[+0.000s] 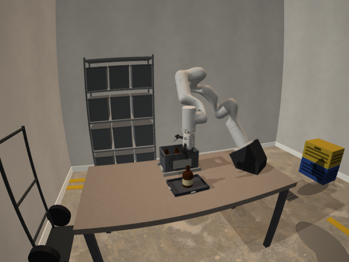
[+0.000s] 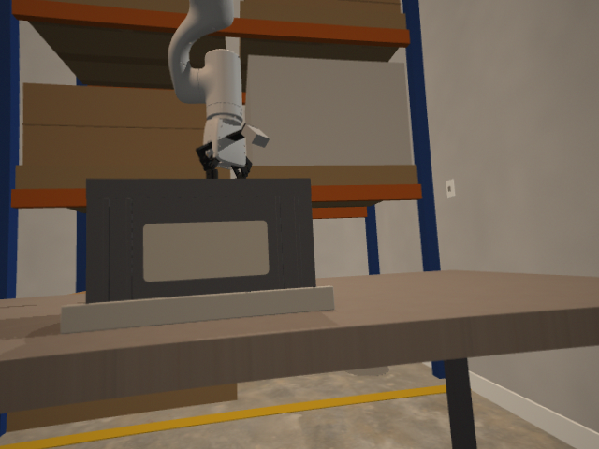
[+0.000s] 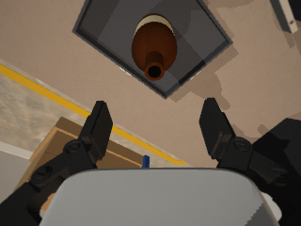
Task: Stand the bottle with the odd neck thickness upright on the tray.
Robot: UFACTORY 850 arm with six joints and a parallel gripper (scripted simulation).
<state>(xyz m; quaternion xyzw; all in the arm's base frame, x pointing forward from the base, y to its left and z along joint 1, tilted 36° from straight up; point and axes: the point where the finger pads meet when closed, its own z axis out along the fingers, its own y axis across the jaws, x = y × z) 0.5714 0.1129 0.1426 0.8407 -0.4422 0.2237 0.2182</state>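
- The gripper (image 1: 186, 154) (image 2: 226, 175) (image 3: 154, 110) is wide open, its two black fingers standing well apart with nothing between them
- One brown bottle (image 1: 187, 178) (image 3: 154, 44) with a cream label stands upright on the tray (image 1: 175, 186) (image 3: 105, 25), inside its raised rim and clear of the fingers
- In the wrist view, the bottle's open mouth shows beyond the fingertips, toward the top of the view
- The dark tray lies flat on the tabletop (image 1: 126, 194) (image 2: 460, 295) (image 3: 52, 52), just beside the crate (image 1: 165, 165) (image 2: 193, 200)
- The crate stands upright, with pale rails (image 1: 183, 171) (image 2: 193, 311) along its foot and a pale panel on its side
- Two dark bottle tops (image 1: 166, 151) (image 1: 176, 150) show inside the crate; how many bottles it holds in all cannot be told, as its walls and the arm hide the rest
- The white arm (image 1: 188, 117) (image 2: 223, 81) reaches over from a black angular base (image 1: 256, 165), its last section pointing down
- In the exterior view, the fingertips are partly hidden behind the crate's top edge
- Whether the bottle on the tray has the odd neck cannot be told from here
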